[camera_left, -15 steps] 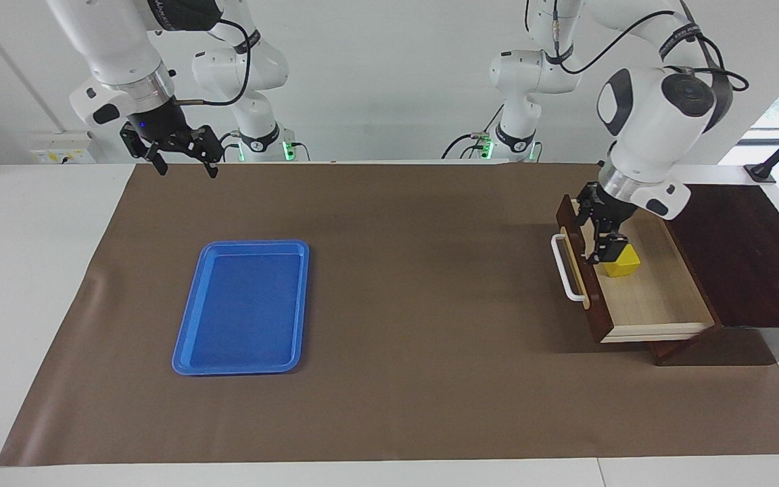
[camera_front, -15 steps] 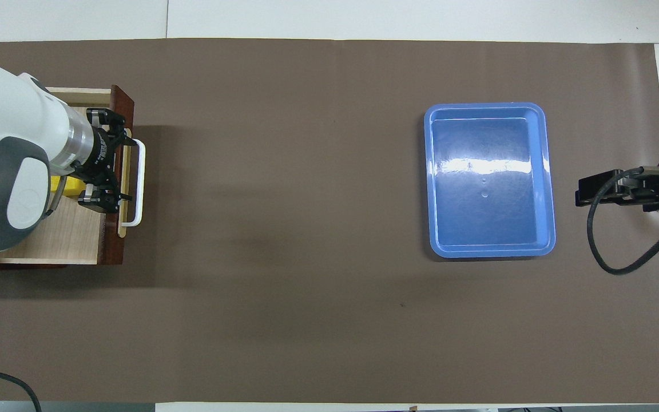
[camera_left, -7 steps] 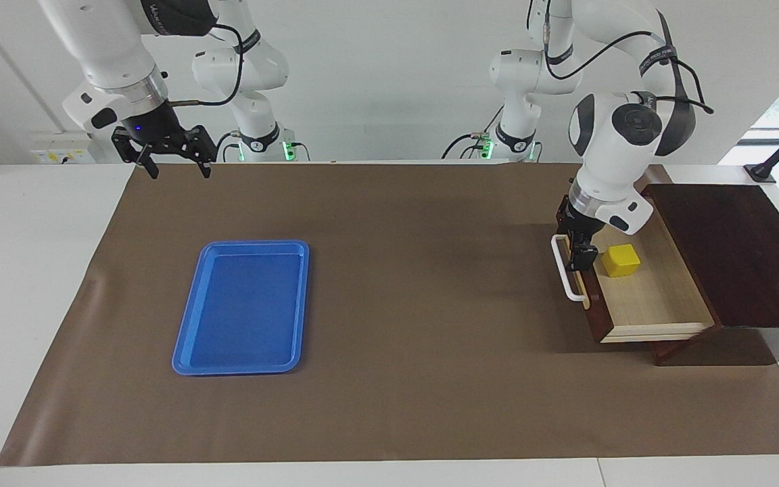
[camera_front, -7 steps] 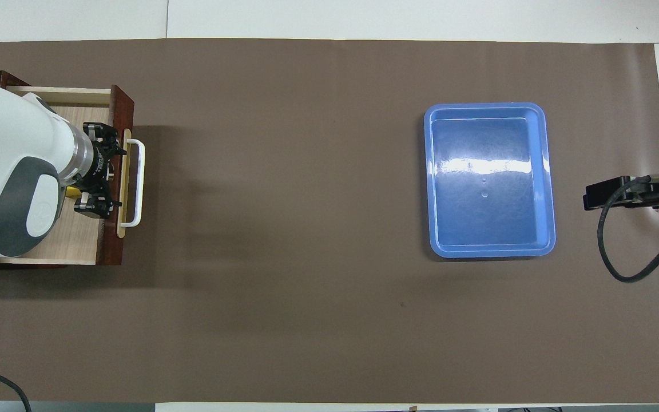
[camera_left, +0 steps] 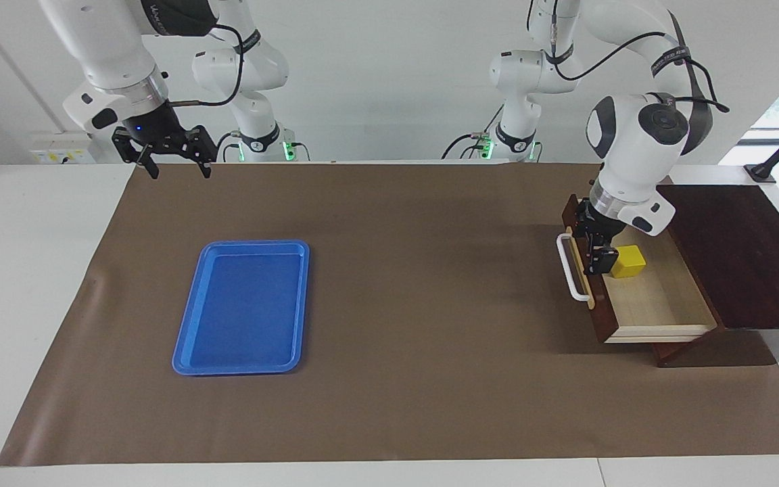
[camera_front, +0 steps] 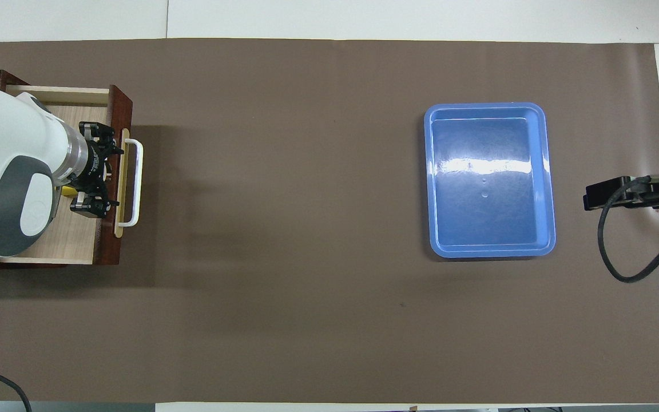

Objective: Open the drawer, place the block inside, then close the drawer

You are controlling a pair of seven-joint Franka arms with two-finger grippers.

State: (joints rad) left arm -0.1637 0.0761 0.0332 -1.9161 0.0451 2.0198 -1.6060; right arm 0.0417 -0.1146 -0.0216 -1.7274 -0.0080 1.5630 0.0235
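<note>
The dark brown drawer stands partly pulled out of its dark box at the left arm's end of the table. Its white bar handle faces the middle of the table. The yellow block lies on the drawer's pale floor, just inside the front panel. My left gripper is down at the top edge of that front panel, beside the block and not holding it. In the overhead view the left arm hides most of the drawer, and only a sliver of the block shows. My right gripper waits open and empty, up in the air over the table's edge by its base.
A flat blue tray lies empty on the brown mat toward the right arm's end; it also shows in the overhead view. The right arm's black cable hangs over the mat's edge.
My left gripper moved down a little at the drawer's front panel. The drawer has since slid a little way into its box. The right gripper shifted slightly.
</note>
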